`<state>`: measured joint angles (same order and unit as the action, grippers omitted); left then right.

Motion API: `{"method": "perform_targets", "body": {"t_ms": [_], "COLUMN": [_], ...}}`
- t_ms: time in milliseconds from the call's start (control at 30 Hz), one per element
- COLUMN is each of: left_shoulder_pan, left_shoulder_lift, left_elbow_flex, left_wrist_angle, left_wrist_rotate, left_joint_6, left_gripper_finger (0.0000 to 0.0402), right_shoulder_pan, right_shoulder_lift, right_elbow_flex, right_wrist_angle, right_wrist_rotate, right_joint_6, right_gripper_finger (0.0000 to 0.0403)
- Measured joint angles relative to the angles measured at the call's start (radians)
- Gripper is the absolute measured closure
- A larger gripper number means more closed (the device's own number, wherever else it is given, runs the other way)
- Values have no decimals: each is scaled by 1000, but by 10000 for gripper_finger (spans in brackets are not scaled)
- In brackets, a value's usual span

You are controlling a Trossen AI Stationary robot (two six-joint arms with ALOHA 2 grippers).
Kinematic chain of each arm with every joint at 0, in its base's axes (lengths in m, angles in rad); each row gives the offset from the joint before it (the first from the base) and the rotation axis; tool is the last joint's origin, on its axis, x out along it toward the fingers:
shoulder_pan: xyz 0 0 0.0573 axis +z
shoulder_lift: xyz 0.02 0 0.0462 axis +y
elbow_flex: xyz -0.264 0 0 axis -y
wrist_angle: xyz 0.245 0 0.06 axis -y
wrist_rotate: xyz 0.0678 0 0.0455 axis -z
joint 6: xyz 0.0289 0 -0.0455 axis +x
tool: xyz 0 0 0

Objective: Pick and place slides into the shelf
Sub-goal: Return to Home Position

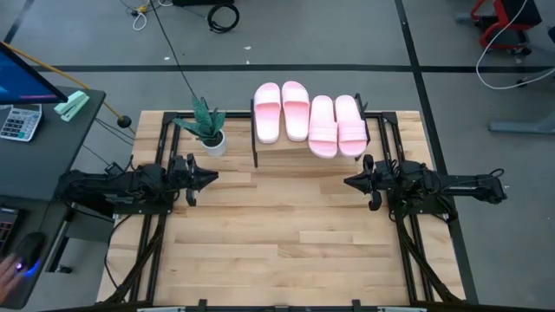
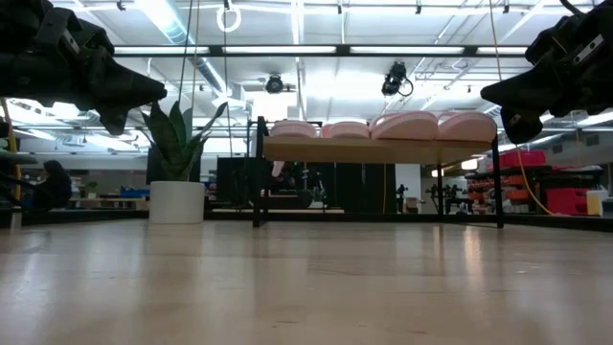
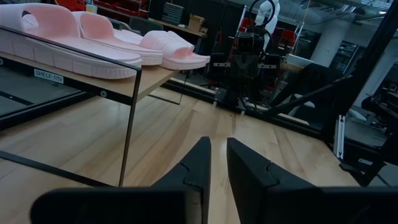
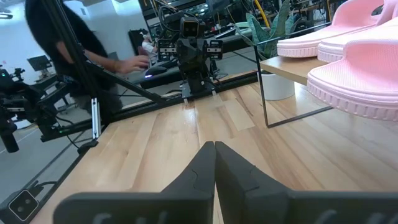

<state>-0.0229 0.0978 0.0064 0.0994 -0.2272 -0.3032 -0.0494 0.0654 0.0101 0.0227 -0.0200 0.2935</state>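
Four pale pink slides (image 1: 308, 121) lie side by side, soles down, on the light wood top of the shelf (image 2: 383, 149) at the table's far edge; they also show in the low view (image 2: 374, 126), the left wrist view (image 3: 93, 37) and the right wrist view (image 4: 354, 56). My left gripper (image 1: 211, 178) (image 3: 218, 149) hovers above the table left of the shelf, empty, its fingers a narrow gap apart. My right gripper (image 1: 349, 183) (image 4: 214, 149) hovers right of the shelf's near side, shut and empty. Both point toward the table's middle.
A potted plant (image 1: 208, 130) in a white pot stands on the table just left of the shelf, far of my left gripper. The wooden tabletop (image 1: 277, 251) stretches bare between and near of the arms. A person (image 4: 74, 50) moves beyond the table's left side.
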Motion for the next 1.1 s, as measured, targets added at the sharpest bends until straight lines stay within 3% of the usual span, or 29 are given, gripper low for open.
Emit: {"method": "perform_targets", "body": {"t_ms": [1100], "left_shoulder_pan": [0], "left_shoulder_lift": [0], "left_elbow_flex": [0], "left_wrist_angle": [0], "left_wrist_rotate": [0], "left_joint_6": [0], "left_gripper_finger": [345], "right_shoulder_pan": [0], "right_shoulder_lift": [0], "right_elbow_flex": [0], "right_wrist_angle": [0], "right_wrist_rotate": [0], "right_joint_6": [0], "right_gripper_finger": [388]}}
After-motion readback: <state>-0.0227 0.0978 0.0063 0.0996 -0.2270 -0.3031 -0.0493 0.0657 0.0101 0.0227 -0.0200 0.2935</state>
